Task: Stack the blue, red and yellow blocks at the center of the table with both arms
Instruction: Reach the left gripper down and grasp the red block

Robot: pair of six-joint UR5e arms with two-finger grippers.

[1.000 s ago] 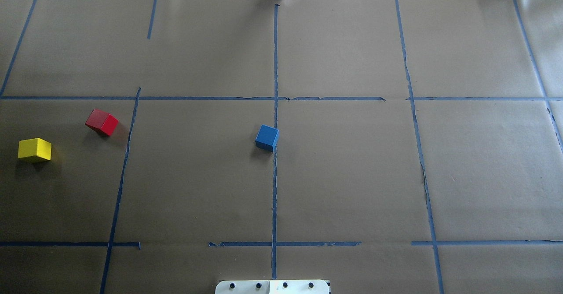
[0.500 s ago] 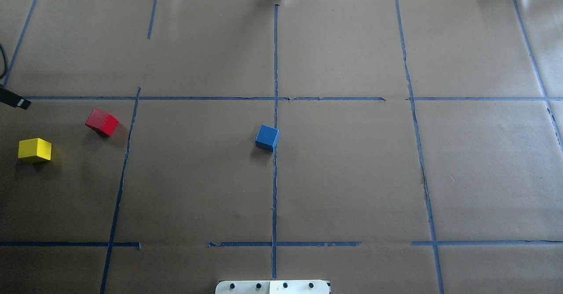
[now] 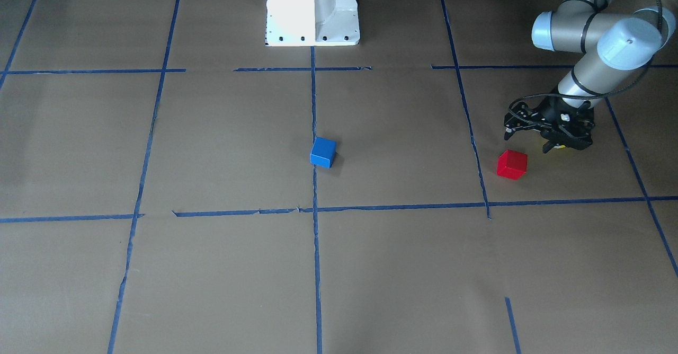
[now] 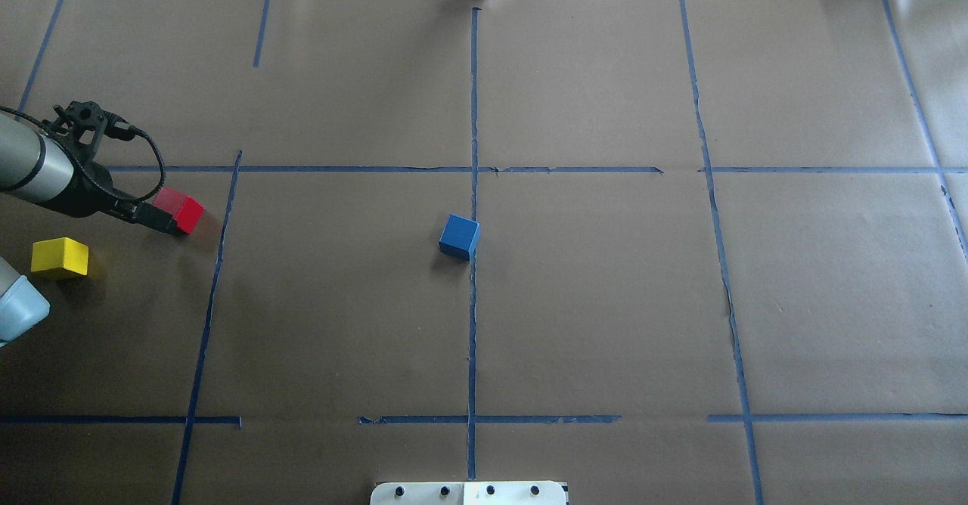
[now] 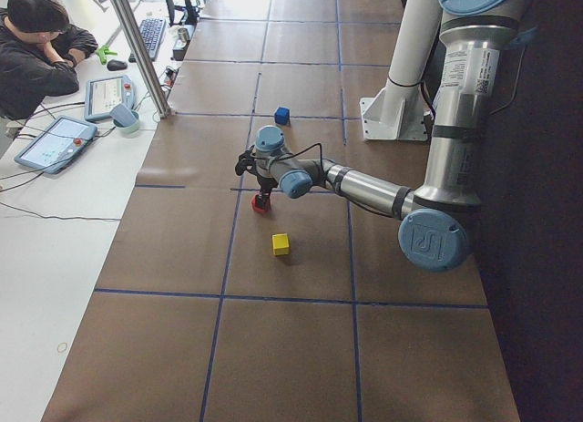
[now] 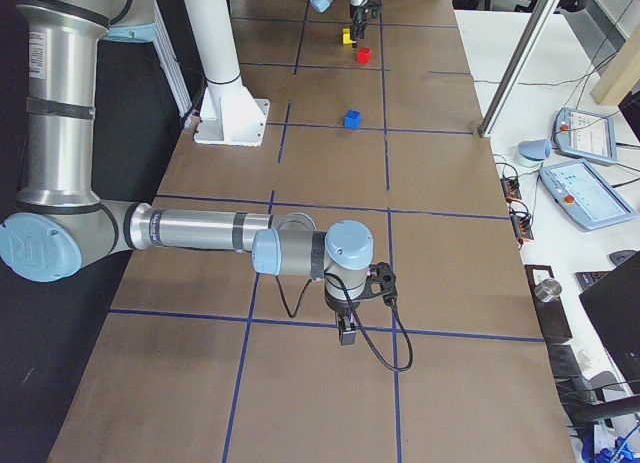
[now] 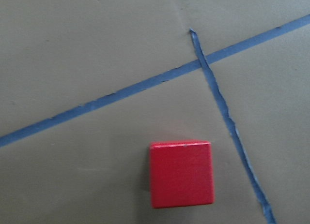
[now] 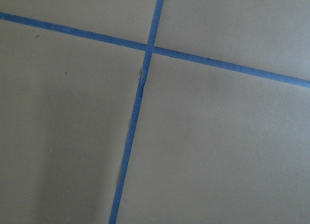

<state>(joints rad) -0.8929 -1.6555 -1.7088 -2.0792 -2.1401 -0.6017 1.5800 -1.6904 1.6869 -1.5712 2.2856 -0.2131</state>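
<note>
The blue block sits at the table's center on the middle tape line, also in the front view. The red block and the yellow block lie at the far left. My left gripper hangs open and empty just over the red block's left edge, partly covering it. In the front view it stands just behind the red block and hides the yellow block. The left wrist view shows the red block low in frame. My right gripper shows only in the right side view, over bare paper; I cannot tell whether it is open or closed.
The white robot base stands at the table's near edge. My left arm's elbow reaches in next to the yellow block. An operator with tablets sits beyond the far edge, near a metal post.
My left arm has come in from the left edge, and its gripper has moved right up to the red block. The three blocks have not moved.
</note>
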